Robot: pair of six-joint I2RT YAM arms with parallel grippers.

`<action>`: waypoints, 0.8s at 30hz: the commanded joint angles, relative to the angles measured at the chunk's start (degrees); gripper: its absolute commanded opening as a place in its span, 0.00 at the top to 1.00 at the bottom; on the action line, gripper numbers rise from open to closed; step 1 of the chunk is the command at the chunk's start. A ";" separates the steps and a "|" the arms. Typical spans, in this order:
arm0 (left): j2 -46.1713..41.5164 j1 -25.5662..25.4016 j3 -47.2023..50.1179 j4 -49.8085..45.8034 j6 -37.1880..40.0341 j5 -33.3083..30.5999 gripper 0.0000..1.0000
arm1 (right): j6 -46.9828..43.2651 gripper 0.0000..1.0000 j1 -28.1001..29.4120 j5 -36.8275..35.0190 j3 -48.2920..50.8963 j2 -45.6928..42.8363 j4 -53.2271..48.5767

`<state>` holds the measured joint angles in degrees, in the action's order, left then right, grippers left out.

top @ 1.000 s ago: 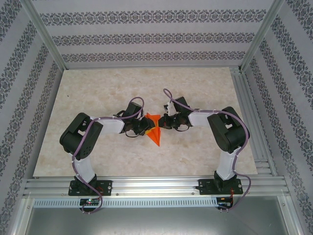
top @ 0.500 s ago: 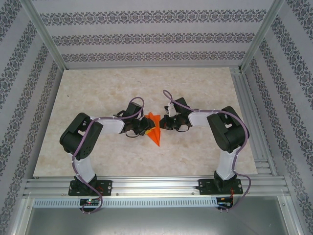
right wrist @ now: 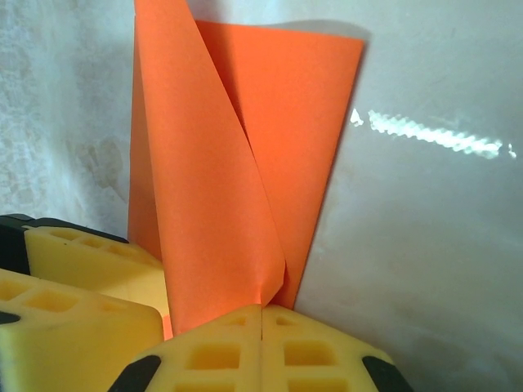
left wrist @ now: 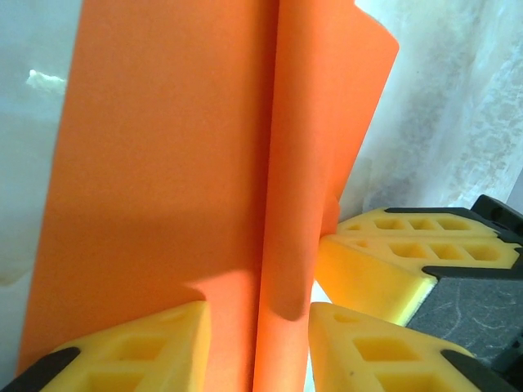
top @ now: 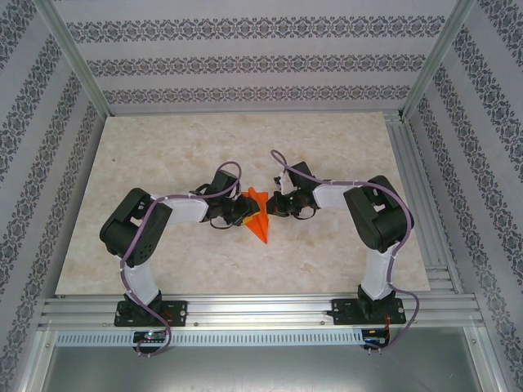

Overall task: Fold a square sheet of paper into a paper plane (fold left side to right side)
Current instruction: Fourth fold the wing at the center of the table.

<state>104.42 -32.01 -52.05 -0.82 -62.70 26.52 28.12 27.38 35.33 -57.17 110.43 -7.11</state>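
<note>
The right gripper (right wrist: 261, 343), clenched on the raised flap (right wrist: 204, 180) of the paper plane (top: 259, 219) at the centre of the tabletop (top: 163, 147), should lay it squarely over the ridge (left wrist: 274, 204) that the left gripper (left wrist: 257, 351) straddles, jaws parted.

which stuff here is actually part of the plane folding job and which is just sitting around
In the job:
paper plane
left gripper, jaws apart on either side of the plane's ridge
right gripper, jaws shut at the raised flap

Just there:
table
metal frame
patterned walls
</note>
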 commanded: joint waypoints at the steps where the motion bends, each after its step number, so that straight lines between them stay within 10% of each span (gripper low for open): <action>1: -2.84 -0.51 -1.98 -4.76 2.68 -0.42 0.59 | -2.12 0.98 0.84 -3.16 -0.31 2.29 -4.29; 24: 4.04 -0.51 -9.79 -2.85 2.10 3.53 0.74 | -3.15 0.97 1.54 -4.05 -0.60 2.42 -5.45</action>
<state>107.46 -32.01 -60.29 -6.42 -60.07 28.88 26.81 27.77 34.44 -58.02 110.54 -8.82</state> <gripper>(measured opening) 0.261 0.043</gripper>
